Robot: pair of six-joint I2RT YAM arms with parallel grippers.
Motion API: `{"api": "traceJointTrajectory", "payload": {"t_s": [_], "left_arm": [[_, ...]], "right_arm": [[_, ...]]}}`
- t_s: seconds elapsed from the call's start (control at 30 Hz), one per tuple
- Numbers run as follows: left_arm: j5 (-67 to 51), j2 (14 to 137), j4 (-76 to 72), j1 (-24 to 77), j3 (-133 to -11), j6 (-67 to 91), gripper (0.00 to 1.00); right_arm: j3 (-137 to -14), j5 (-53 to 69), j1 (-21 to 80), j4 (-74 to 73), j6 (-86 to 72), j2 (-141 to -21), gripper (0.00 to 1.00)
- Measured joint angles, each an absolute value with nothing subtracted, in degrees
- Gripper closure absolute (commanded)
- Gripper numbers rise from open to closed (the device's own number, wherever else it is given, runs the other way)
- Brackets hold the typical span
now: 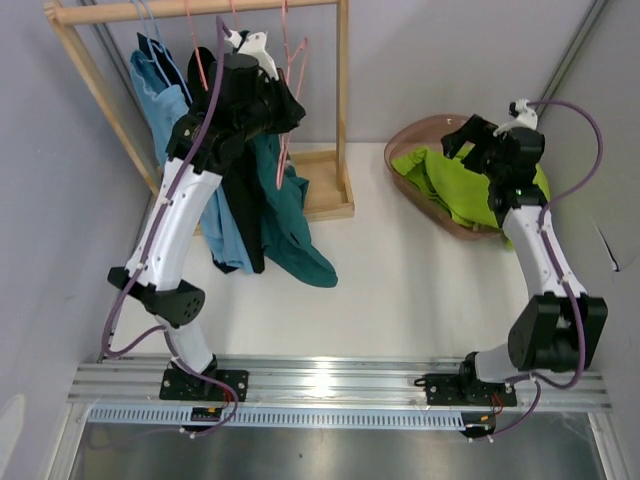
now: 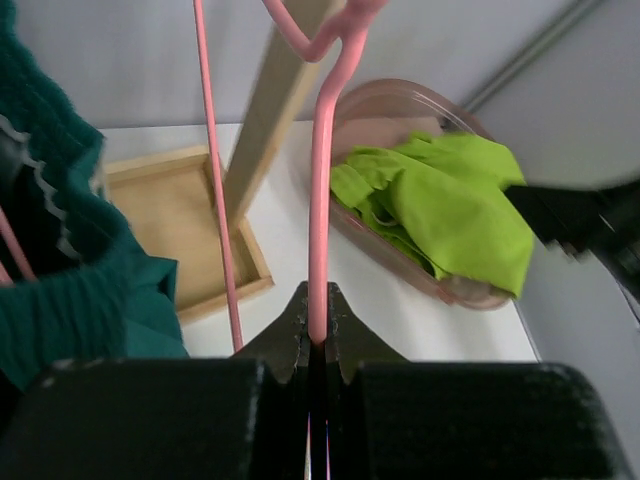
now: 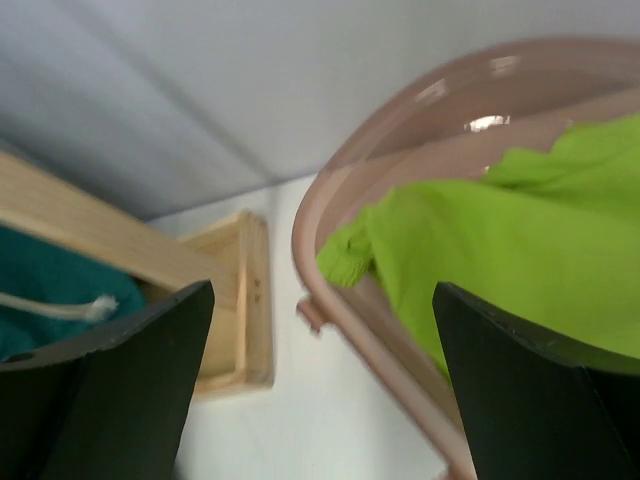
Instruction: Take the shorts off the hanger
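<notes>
**Shorts: one pair in the basket, the others on the rack**

Lime green shorts point(image 1: 455, 185) lie crumpled in a brownish-pink basket point(image 1: 400, 140) at the far right corner of the surface point(image 1: 400, 290). Teal shorts point(image 1: 295, 225), black shorts point(image 1: 252, 240) and light blue shorts point(image 1: 165, 100) hang bunched together from the wooden rack point(image 1: 345, 100) at the far left corner. Navy shorts point(image 1: 150, 48) show partly at the rack's left end, behind the light blue pair.

The left jaws are pinched tight on the thin shaft of a pink hanger point(image 2: 320, 200), with the teal fabric just to their left. A second pink wire point(image 2: 215, 180) hangs beside the gripped one.

The right jaws stand wide apart over the basket's rim. They hold nothing, and the lime green fabric lies beneath them.
</notes>
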State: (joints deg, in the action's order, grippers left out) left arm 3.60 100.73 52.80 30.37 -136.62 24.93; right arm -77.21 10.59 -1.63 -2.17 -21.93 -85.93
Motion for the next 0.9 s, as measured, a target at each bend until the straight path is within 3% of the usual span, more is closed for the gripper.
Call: {"api": "traceJointTrajectory", "payload": {"t_s": [0.2, 0.37, 0.63, 0.9], "left_arm": [[2.6, 107.6, 48.0, 25.3, -137.6, 24.1, 1.0], [2.1, 111.9, 44.5, 24.6, -139.2, 23.4, 1.0], [-1.3, 112.2, 40.3, 24.6, -139.2, 23.9, 1.0], [-1.7, 112.3, 36.9, 25.3, -140.2, 24.2, 1.0]], "right_arm": [[-61.9, 12.5, -0.6, 1.4, -24.1, -72.0, 0.01], [-51.4, 12.2, 7.3, 3.6, -25.1, -63.7, 0.0], [-46.7, 9.7, 15.9, 4.0, -25.2, -63.8, 0.01], [-46.7, 8.1, 17.7, 4.1, -24.8, -64.2, 0.01]]}}
